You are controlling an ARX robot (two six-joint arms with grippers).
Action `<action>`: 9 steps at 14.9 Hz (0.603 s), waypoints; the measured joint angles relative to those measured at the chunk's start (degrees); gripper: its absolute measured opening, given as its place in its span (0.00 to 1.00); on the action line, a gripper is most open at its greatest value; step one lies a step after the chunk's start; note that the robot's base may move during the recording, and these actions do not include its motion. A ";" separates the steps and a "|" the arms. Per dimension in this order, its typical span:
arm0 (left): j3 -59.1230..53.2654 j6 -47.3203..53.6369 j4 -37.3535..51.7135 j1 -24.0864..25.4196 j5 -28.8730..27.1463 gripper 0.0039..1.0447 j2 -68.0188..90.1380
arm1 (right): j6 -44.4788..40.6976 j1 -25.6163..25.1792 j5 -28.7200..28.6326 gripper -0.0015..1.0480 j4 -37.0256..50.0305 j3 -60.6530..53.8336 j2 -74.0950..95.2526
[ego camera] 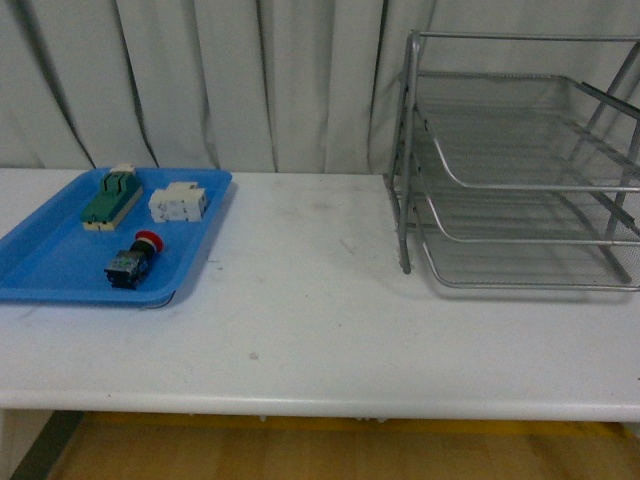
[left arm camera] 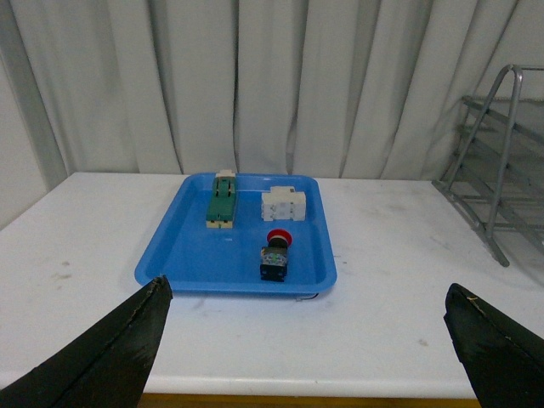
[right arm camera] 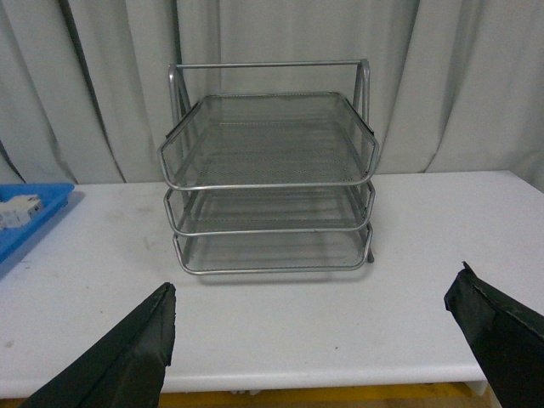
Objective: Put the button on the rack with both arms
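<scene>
front view: white surface [ego camera: 300, 320] carries the rack [ego camera: 520, 150], straight ahead of the released right gripper [right arm camera: 316, 285]. blue tray [left arm camera: 195, 255] holds the button [left arm camera: 275, 253], ahead of the released left gripper [left arm camera: 306, 289], the nearer arm; its long axis points away from that gripper, red cap farthest.

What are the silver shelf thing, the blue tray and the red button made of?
The rack looks like metal: silvery, see-through mesh on thin tube bars. The blue tray is probably plastic: smooth, evenly coloured, with a rounded rim. The button seems to have a red plastic cap on a black and silver body; too small to tell more.
</scene>
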 joint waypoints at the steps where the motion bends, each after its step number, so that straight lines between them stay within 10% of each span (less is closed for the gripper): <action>1: 0.00 0.00 0.00 0.00 0.00 0.94 0.00 | 0.00 0.00 0.00 0.94 -0.02 0.00 0.00; 4: 0.00 0.00 0.00 0.00 0.00 0.94 0.00 | 0.11 -0.13 -0.22 0.94 -0.50 0.04 0.13; 5: 0.00 0.00 -0.02 0.00 -0.11 0.94 0.02 | 3.58 -4.79 -10.49 0.94 -3.04 1.86 5.20; 7: 0.00 0.00 0.00 0.00 -0.02 0.94 0.00 | 12.76 -16.37 -25.97 0.94 14.69 10.14 29.64; 9: 0.00 0.00 0.00 0.00 -0.02 0.94 0.00 | 15.82 -17.79 -23.69 0.94 31.39 19.21 49.77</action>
